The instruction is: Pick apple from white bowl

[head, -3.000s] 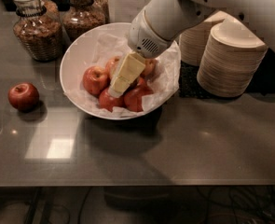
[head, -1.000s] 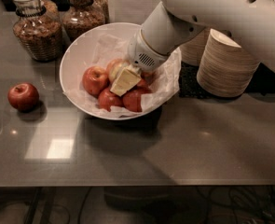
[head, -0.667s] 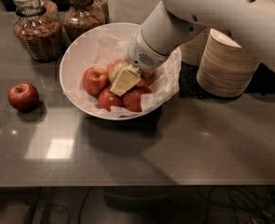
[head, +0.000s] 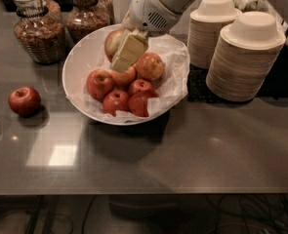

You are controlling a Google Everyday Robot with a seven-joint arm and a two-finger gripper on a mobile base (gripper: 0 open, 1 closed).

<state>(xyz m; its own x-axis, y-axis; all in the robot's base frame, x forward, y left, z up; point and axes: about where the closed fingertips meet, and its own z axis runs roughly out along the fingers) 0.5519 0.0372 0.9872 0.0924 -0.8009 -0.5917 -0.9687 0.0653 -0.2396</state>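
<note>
Nearest the bottom of the frame, the table [head: 182,165] was grey & glossy. A lone red apple [head: 24,100] sat at mid left, well apart from the bowl [head: 77,57].

The bowl sat center-left w/ crumpled paper [head: 175,67] lining it. Red apples [head: 116,101] were packed touching each other in its near half.

The gripper [head: 127,52] angled down into the bowl's far half from the arm [head: 153,9] at top center. Its tan tip lay over the pile, right beside the apple [head: 112,43], the paler yellow-green one at the bowl's far side, upper center-left of the frame. Grip state: clamped on the fruit. The apple showed only partly, w/ the gripper across its right side.

Farther back were jars [head: 38,30] at upper left and stacks of paper bowls [head: 243,57] at upper right.

Risks, as a judgement:
- An off-center hold on round, smooth skin could let the apple slip or roll out during the lift.
- The tip was close to the neighbors, so it might nudge a red one.
- Paper could snag & drag up w/ the lift.
- A sideways push might shift the bowl toward the jars.
</note>
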